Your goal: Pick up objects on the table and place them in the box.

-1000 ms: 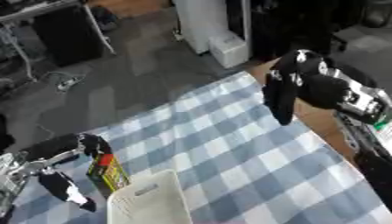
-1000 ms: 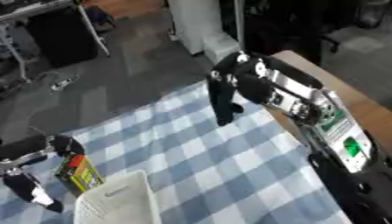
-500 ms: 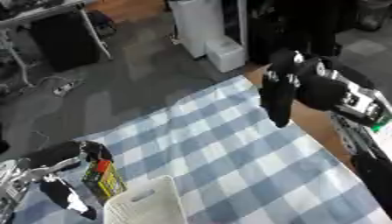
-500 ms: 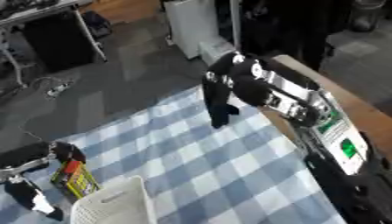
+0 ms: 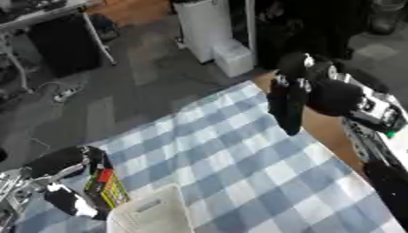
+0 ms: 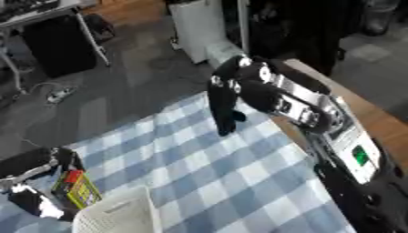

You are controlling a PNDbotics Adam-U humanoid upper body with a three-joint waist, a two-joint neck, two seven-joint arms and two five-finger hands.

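A yellow-green carton with a red top (image 5: 105, 188) stands upright between the left robot hand's closing fingers, beside the white plastic box (image 5: 151, 215), presumably for dropping in. The right robot hand (image 5: 287, 102), fingers straight, hangs idle above the blue-checked counter (image 5: 239, 173).

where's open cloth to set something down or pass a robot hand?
Free: the checked tablecloth from its middle to the near right, between the white basket and the bare wooden strip under the raised right robot hand. Crowded: near left corner, where the left robot hand is closing around a yellow-green box beside the basket.
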